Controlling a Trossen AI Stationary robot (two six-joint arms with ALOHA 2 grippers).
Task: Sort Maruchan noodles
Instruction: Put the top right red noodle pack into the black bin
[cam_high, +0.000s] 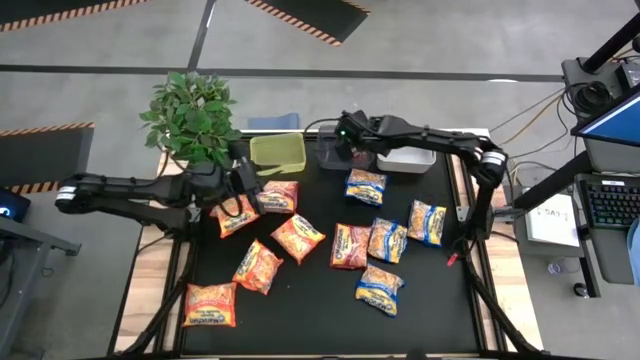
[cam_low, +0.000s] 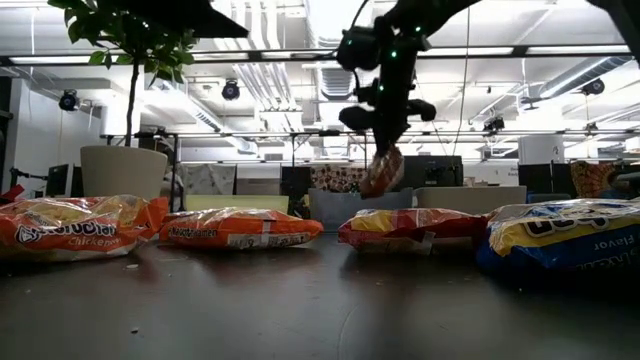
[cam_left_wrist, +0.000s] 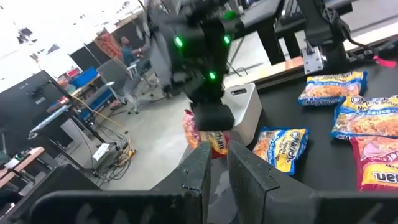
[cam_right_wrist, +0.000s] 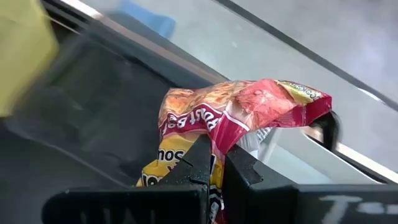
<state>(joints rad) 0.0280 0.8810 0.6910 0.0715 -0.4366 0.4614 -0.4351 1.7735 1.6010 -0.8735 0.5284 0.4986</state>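
My right gripper (cam_high: 345, 137) hovers over the dark bin (cam_high: 333, 158) at the table's far edge, shut on a red-pink noodle packet (cam_low: 383, 170). My left gripper (cam_high: 246, 184) waits with its fingers together beside the green bin (cam_high: 277, 152), above the orange packets (cam_high: 237, 215) and holding nothing. More orange packets (cam_high: 257, 266), one red-pink packet (cam_high: 350, 246) and several blue-and-yellow packets (cam_high: 387, 240) lie flat on the black table. The left wrist view shows the right gripper with its packet (cam_left_wrist: 214, 140). My right gripper pinches the red-pink packet between its two fingers (cam_right_wrist: 199, 165) near its upper edge (cam_right_wrist: 219, 146), coming from above and pointing down. The packet hangs crumpled below the fingertips, lifted clear of the table over the dark bin.
A pale grey bin (cam_high: 405, 160) stands to the right of the dark one. A potted plant (cam_high: 192, 115) sits at the far left corner to the left of the green bin. Bare table shows along the near edge (cam_high: 320, 320). A person sits in the room beyond (cam_left_wrist: 127, 46).
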